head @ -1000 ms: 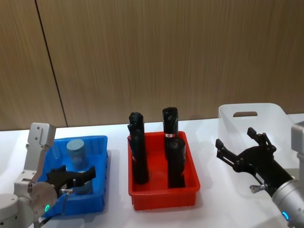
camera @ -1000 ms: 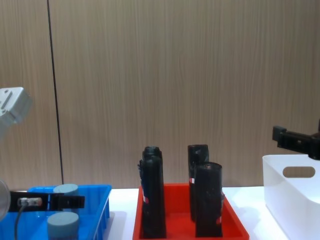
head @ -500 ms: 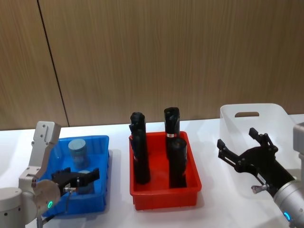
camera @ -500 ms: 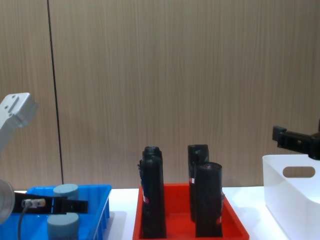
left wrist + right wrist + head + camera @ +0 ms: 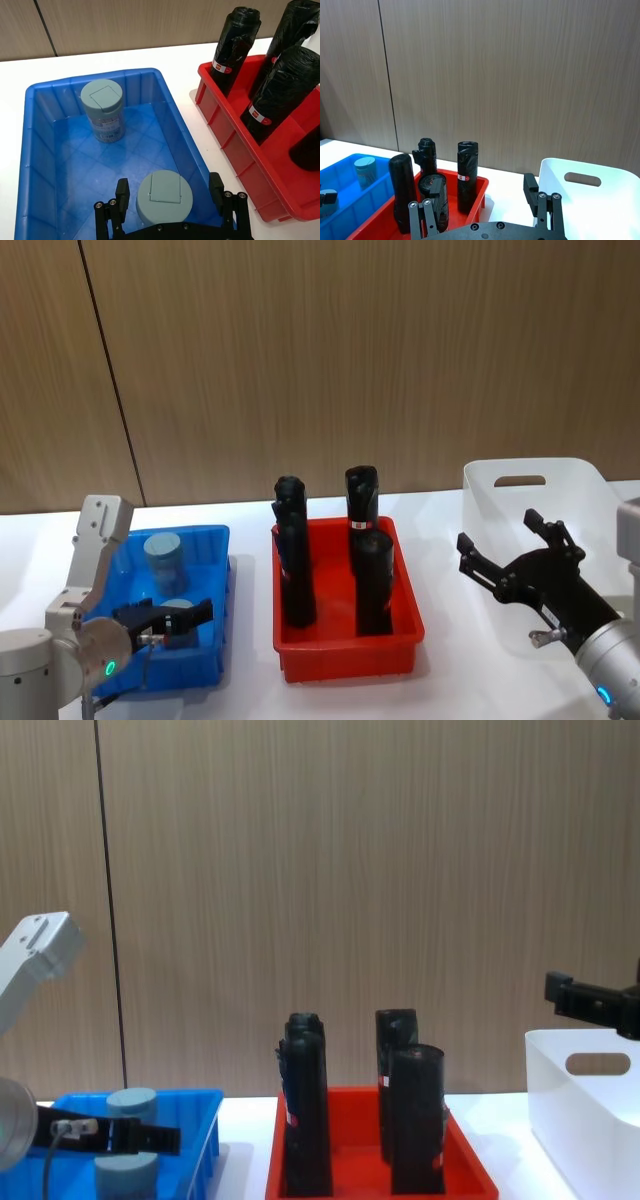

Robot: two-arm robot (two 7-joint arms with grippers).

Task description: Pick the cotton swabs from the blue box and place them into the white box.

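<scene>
Two cotton swabs tubs stand in the blue box (image 5: 218, 570): a far one (image 5: 163, 556) and a near one (image 5: 179, 607). My left gripper (image 5: 165, 621) is open and low inside the box. In the left wrist view its fingers (image 5: 121, 192) straddle the near tub (image 5: 164, 196) with small gaps on both sides, and the far tub (image 5: 103, 109) stands beyond. My right gripper (image 5: 497, 532) hangs open over the table at the left side of the white box (image 5: 585, 475).
A red tray (image 5: 345, 662) with four tall black cylinders (image 5: 292, 560) stands between the two boxes. A wooden wall runs close behind the table. Bare white tabletop lies in front of the tray and between tray and white box.
My left gripper has moved forward and lower inside the blue box, coming around the near tub. The right arm has stayed where it was.
</scene>
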